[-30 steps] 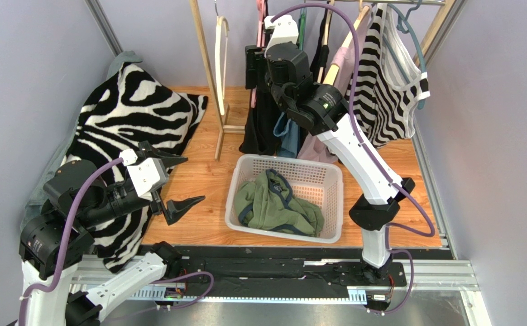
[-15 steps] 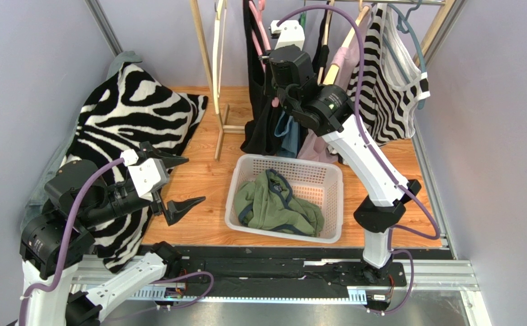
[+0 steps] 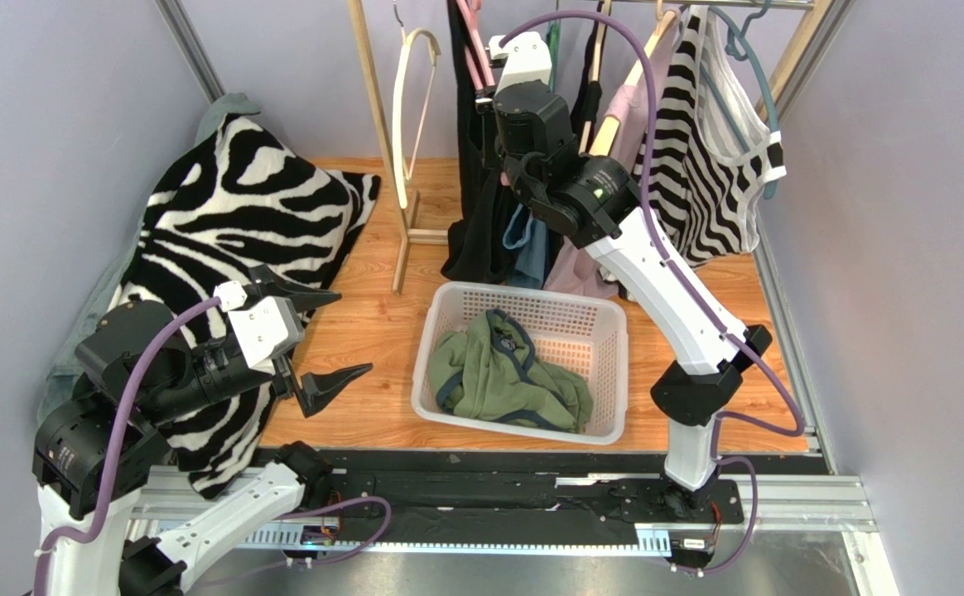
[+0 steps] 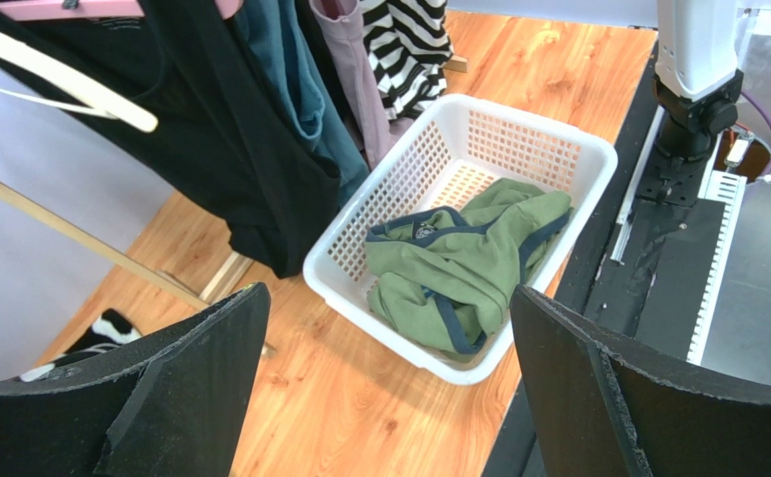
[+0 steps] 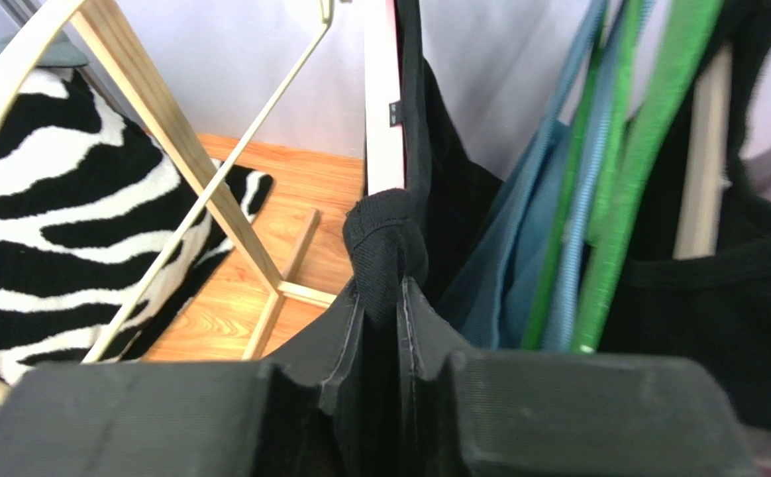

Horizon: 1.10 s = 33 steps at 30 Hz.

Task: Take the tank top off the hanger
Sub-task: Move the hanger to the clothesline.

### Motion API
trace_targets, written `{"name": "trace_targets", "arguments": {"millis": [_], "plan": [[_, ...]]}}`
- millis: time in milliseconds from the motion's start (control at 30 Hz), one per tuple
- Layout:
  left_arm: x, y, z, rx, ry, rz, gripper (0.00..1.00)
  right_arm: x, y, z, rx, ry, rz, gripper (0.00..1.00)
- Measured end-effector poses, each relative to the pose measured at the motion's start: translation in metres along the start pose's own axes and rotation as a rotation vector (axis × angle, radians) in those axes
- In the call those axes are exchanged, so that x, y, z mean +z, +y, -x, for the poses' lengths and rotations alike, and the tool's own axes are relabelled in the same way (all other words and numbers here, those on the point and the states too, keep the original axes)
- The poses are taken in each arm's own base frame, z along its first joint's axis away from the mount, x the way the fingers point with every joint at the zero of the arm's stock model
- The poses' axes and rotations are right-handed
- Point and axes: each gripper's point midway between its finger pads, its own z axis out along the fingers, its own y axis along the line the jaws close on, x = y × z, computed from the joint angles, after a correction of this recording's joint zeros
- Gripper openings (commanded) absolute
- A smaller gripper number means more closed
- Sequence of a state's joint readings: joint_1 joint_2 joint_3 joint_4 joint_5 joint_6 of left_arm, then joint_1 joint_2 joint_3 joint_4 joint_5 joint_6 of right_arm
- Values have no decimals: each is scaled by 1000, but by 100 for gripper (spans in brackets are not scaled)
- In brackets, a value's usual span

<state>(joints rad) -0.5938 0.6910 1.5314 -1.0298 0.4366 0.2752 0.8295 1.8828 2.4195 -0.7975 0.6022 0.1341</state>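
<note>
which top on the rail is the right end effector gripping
The black top on the pink hanger; its strap is bunched in the right end effector. The teal top and striped top hang free.

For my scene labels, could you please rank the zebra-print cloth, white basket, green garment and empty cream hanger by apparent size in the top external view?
1. zebra-print cloth
2. white basket
3. green garment
4. empty cream hanger: thin, and farther away, so less sure.

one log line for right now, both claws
right claw: shut on black tank top beside pink hanger | left claw: open, holding nothing
</note>
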Motion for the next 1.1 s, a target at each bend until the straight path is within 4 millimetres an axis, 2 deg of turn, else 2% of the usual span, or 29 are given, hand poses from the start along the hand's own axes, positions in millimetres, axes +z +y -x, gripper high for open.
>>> {"name": "trace_targets", "arguments": {"millis": [67, 100, 200, 333, 367, 467, 533, 667, 800, 967, 1100], "plan": [[0, 0, -1, 0, 0, 0, 99, 4, 5, -1, 0, -8, 20, 42], [-1, -1, -1, 0, 0, 0, 99, 5, 8, -1, 1, -9, 29, 46], [-1, -1, -2, 1, -1, 0, 99, 6, 13, 8, 5, -36, 55, 49], [-3, -2, -1, 5, -4, 1, 99, 9, 20, 20, 22, -71, 76, 39], [-3, -2, -1, 6, -5, 2, 99, 10, 22, 21, 25, -76, 82, 31], [-3, -2, -1, 6, -5, 2, 99, 15, 25, 20, 24, -78, 85, 28], [-3, -2, -1, 6, -5, 2, 99, 19, 27, 17, 24, -74, 84, 23], [-3, -2, -1, 6, -6, 2, 99, 24, 25, 14, 30, -60, 78, 0], [-3, -2, -1, 6, -6, 2, 99, 27, 17, 13, 51, -43, 86, 0], [-3, -2, -1, 6, -6, 2, 99, 27, 17, 15, 29, -56, 121, 0], [-3, -2, -1, 7, -6, 3, 99, 25, 17, 23, 1, -84, 134, 0]]}}
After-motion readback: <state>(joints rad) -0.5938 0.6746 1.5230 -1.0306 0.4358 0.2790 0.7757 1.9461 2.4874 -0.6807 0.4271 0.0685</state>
